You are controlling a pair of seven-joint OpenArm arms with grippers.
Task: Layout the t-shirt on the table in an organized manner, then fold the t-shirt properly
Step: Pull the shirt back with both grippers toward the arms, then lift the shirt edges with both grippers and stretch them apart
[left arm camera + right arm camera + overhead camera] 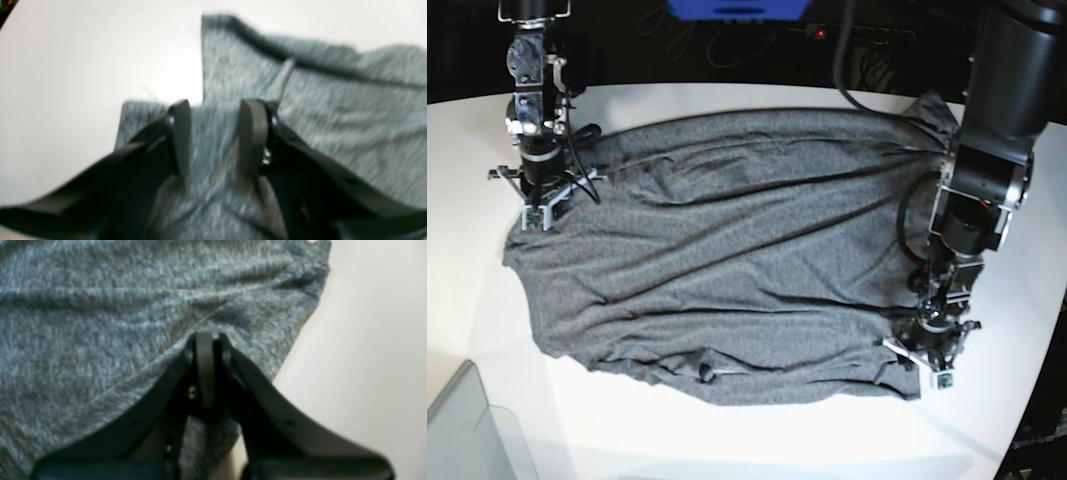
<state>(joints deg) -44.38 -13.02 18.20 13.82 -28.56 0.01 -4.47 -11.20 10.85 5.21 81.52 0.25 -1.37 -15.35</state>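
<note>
Base view, left side: right pincer [539, 205] sits at the far-left upper corner of the t-shirt [727, 260]. In its wrist view the jaws are pressed together with a thin fold of grey knit running between them, so it reads as pinching the shirt edge. Likely purpose: anchor that corner so the cloth can be drawn taut.

Centre: the t-shirt lies spread wide across the white counter [757, 440], mostly flat, with long creases running side to side and a bunched hem along the near edge. It is laid out, not yet folded. A translucent bin corner [467, 430] shows at lower left, clear of the shirt.

Right side: left pincer [932, 350] is down at the near-right corner of the shirt. Its wrist view shows the jaws partly spread with grey fabric lying flat below them; no hold on the cloth, in my judgement. Holding the far-left corner suits a stretch to remove wrinkles.
</note>
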